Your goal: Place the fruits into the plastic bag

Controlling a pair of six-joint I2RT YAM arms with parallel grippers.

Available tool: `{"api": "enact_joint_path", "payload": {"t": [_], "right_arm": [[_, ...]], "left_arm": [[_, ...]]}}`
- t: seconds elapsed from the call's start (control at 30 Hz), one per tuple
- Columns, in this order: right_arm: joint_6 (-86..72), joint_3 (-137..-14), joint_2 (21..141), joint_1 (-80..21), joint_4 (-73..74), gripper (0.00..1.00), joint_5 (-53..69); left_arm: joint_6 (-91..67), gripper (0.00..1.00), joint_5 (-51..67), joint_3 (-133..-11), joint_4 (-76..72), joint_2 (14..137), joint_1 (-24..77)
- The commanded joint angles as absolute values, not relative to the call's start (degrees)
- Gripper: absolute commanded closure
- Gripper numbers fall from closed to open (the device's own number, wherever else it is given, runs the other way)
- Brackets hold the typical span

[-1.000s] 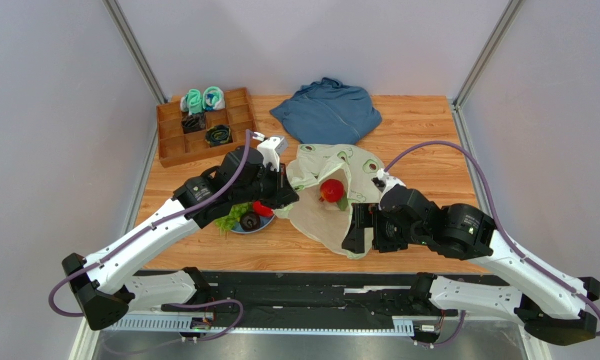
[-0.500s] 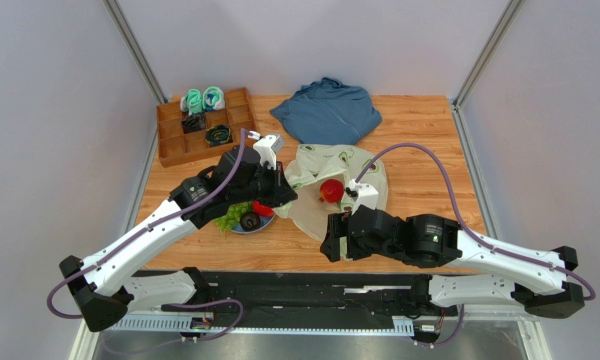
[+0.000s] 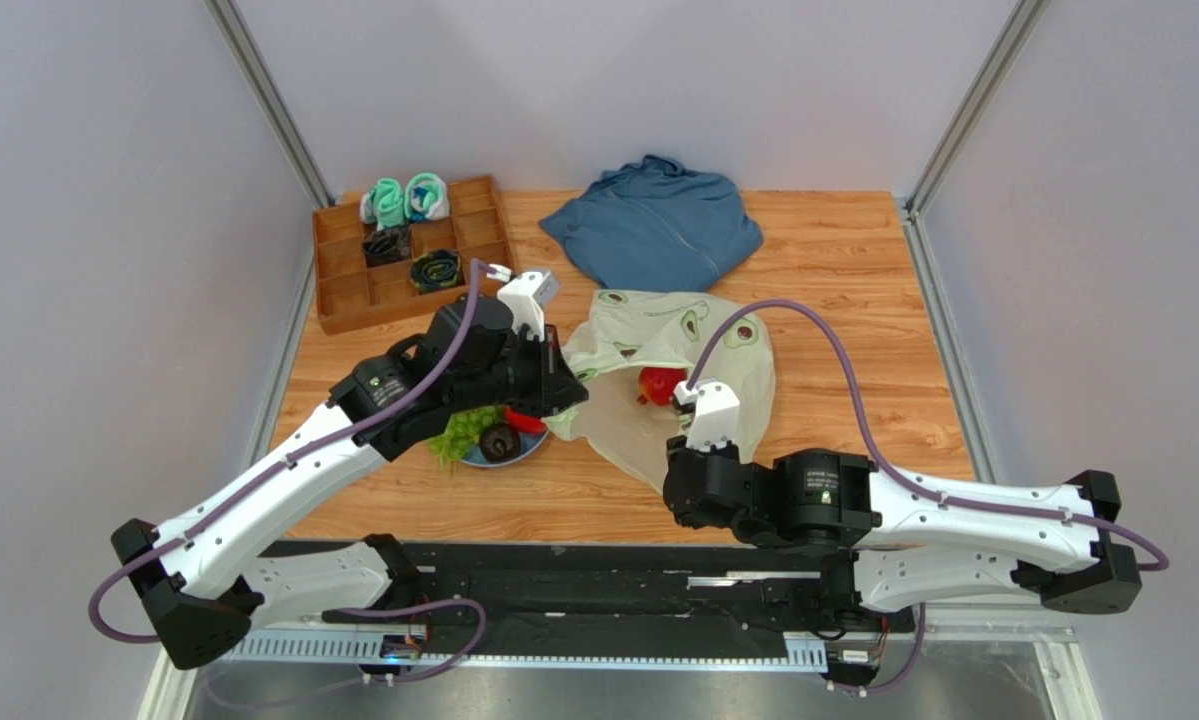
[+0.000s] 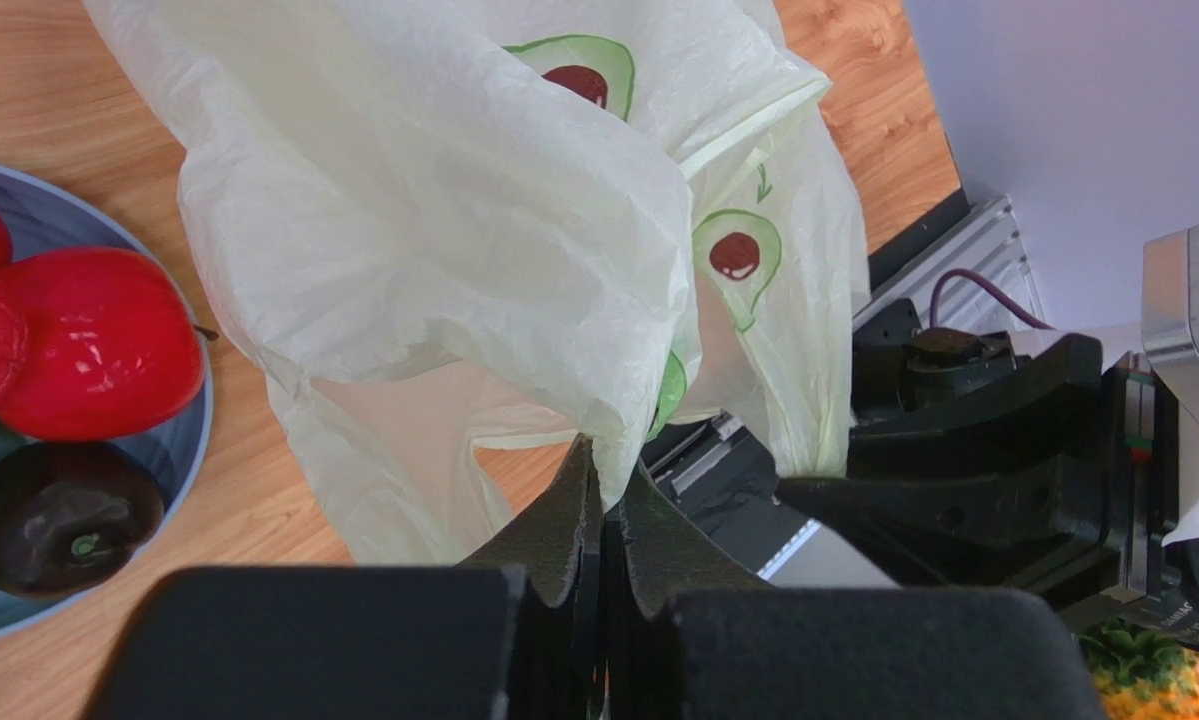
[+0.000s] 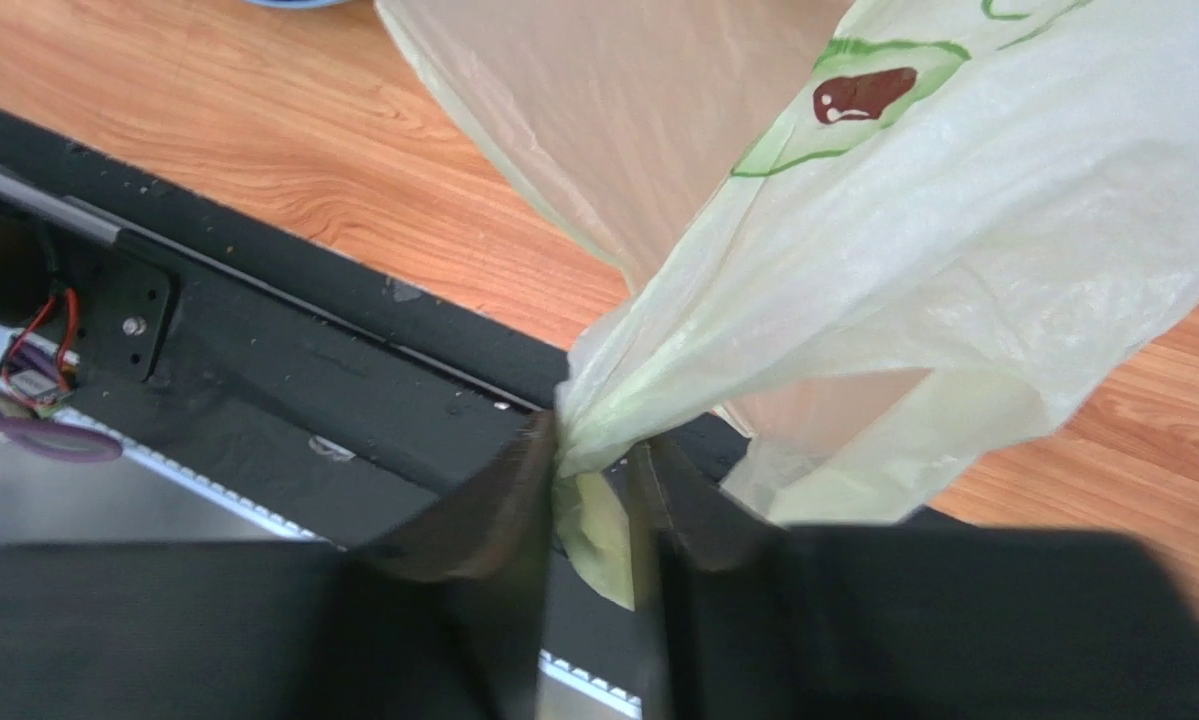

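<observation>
The pale-green plastic bag (image 3: pixel 718 342) with avocado prints lies mid-table, held up on two sides. My left gripper (image 3: pixel 566 393) is shut on its left edge, the film pinched between the tips (image 4: pixel 608 473). At the table's near edge my right gripper (image 3: pixel 683 477) has its jaws on a bunched strip of the bag (image 5: pixel 936 255), the tips (image 5: pixel 590 450) pressing it from both sides. One red fruit (image 3: pixel 656 384) shows inside the bag's mouth. Left of the bag, a blue plate (image 4: pixel 200 405) holds a red fruit (image 4: pixel 102 345), a dark avocado (image 4: pixel 57 518) and green grapes (image 3: pixel 455 438).
A wooden divider tray (image 3: pixel 478 270) with rolled socks stands at the back left. A folded blue garment (image 3: pixel 653 222) lies at the back centre. The black rail (image 5: pixel 260 375) runs right below the table's front edge, under my right gripper.
My right arm swung left and toward the near edge, and its jaws closed from wide open onto the bag's front strip. The bag now partly covers the red fruit. The left gripper barely moved.
</observation>
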State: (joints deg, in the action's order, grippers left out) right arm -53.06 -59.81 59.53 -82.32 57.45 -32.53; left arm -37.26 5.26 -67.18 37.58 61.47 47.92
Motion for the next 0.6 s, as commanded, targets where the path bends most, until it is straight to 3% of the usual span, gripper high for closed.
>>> {"api": "enact_joint_path", "payload": {"t": [0.0, 0.07, 0.1, 0.4, 0.57], "right_arm": [[-52.65, -61.69, 58.62, -82.62, 58.17, 0.83, -38.67], [-51.33, -64.84, 57.75, -82.62, 59.67, 0.99, -40.5], [-51.07, -66.17, 57.31, -82.62, 61.42, 1.0, -41.21], [-44.22, -85.23, 50.02, -82.62, 61.62, 1.0, -49.22], [-40.08, -86.49, 47.2, -82.53, 56.43, 1.0, -52.29]], "left_arm": [[-38.15, 1.0, 4.66, -70.66, 37.7, 60.29, 47.55], [-38.14, 1.0, 4.66, -71.45, 38.4, 60.29, 47.2], [-38.23, 1.0, 4.22, -71.89, 39.54, 60.38, 47.11], [-37.7, 1.0, 1.5, -83.31, 49.02, 61.61, 47.02], [-38.14, 1.0, 3.25, -86.57, 52.12, 63.37, 46.85]]}}
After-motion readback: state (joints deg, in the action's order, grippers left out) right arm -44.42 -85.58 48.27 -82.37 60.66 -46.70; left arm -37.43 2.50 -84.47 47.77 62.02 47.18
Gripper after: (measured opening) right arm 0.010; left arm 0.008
